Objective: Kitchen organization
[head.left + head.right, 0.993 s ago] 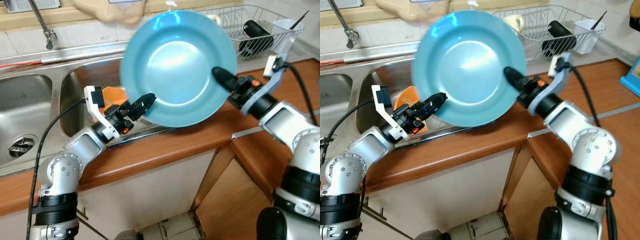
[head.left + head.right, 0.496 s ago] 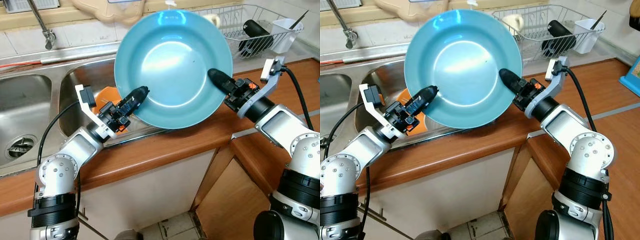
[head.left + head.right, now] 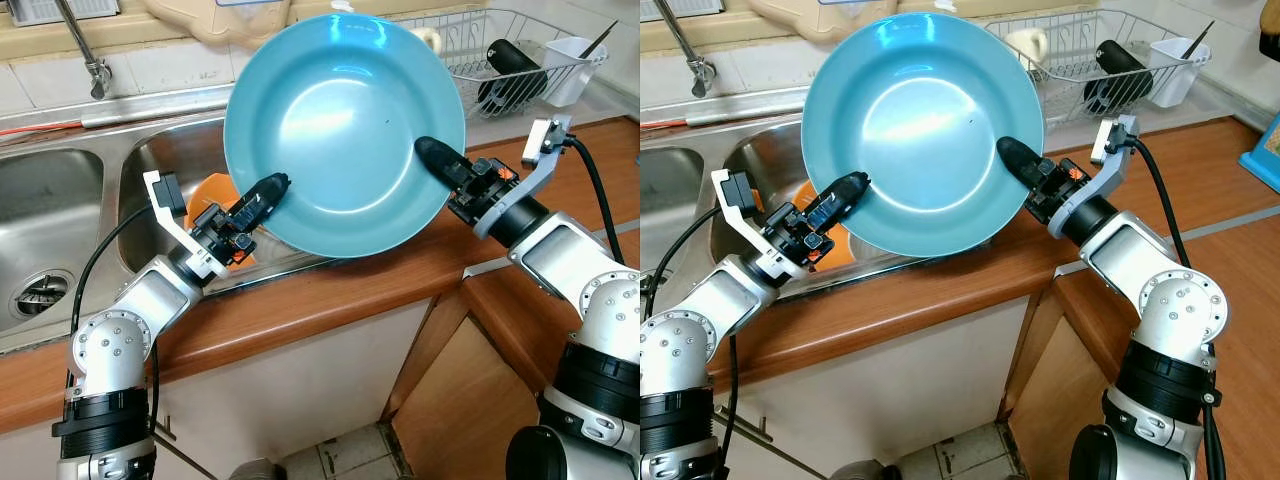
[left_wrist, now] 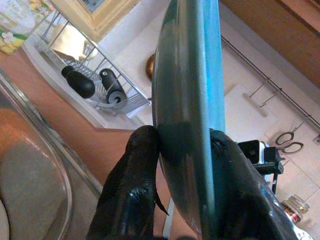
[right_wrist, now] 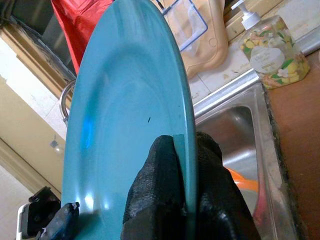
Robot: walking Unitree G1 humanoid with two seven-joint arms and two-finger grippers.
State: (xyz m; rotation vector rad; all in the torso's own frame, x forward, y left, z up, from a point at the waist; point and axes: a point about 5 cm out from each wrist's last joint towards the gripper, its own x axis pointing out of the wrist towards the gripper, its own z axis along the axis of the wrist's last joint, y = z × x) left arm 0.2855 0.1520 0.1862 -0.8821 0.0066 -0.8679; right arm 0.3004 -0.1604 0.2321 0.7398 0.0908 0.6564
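While both arms reach in over the counter edge, a blue plate (image 3: 345, 125) hangs tilted above the sink (image 3: 60, 215), face toward the head cam. L gripper (image 3: 268, 189) is clamped on the plate's lower-left rim, fingers either side per wrist cam. R gripper (image 3: 430, 153) pinches the opposite rim, fingertips closed on it too. An orange item (image 3: 222, 190) sits in the basin just behind the L gripper. Dish rack (image 3: 520, 60) w/ black bottle stands at the back right, well apart from the plate.

Plain teal-blue plate (image 3: 345, 120), black pincer fingers (image 4: 131, 195), orange dish (image 3: 222, 192)
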